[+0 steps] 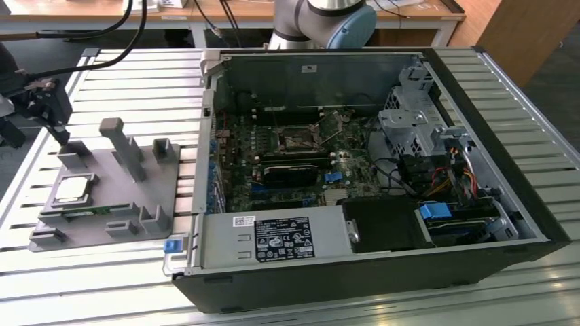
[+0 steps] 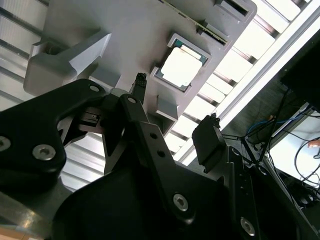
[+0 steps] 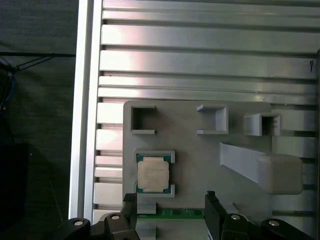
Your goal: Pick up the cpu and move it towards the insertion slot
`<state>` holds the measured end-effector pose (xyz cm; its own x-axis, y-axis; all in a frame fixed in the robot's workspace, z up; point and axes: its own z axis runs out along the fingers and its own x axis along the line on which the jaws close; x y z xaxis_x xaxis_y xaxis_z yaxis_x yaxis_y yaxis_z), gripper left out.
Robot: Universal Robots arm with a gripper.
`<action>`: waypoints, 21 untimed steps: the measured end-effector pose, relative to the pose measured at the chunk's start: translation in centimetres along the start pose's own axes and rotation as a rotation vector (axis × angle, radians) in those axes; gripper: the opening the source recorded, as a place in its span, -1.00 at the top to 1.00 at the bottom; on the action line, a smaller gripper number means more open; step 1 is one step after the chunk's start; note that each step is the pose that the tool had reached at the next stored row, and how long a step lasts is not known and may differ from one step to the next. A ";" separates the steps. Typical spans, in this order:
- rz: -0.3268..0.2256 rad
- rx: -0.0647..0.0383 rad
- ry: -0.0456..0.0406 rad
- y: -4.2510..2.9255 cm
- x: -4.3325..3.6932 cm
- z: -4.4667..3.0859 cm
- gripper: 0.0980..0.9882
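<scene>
The cpu (image 1: pixel 73 189) is a flat silver square lying in a pocket of a grey holder block (image 1: pixel 136 197) at the exterior view's left. Both wrist views look down on the cpu (image 2: pixel 180 67) (image 3: pixel 152 174) resting in its frame. My gripper (image 1: pixel 54 125) hangs over the far end of the holder, above the chip and apart from it. My gripper (image 2: pixel 175 112) (image 3: pixel 170 207) is open, with black fingers (image 2: pixel 210 140) spread and nothing between them. The insertion slot (image 1: pixel 297 139) is a black square socket with a metal frame on the motherboard inside the open computer case.
The black computer case (image 1: pixel 507 163) lies open on the slatted aluminium table (image 1: pixel 136 88). The holder carries upright posts (image 1: pixel 122 146) and a narrow green circuit strip (image 3: pixel 175 214) beside the chip. A drive cage, cables and a power supply crowd the case around the socket.
</scene>
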<state>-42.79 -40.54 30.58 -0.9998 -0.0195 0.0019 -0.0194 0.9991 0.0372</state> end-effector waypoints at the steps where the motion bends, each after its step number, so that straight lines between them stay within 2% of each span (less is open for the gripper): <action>1: 0.000 0.000 0.0001 0.00 0.00 0.02 -0.23; 9: 0.000 0.000 0.0000 -0.02 0.02 0.33 -0.23; 21: 0.000 0.000 0.0000 -0.38 0.23 1.56 -0.23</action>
<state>-43.01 -40.87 29.01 -0.9998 -0.0194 0.0019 -0.0194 0.9991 0.0372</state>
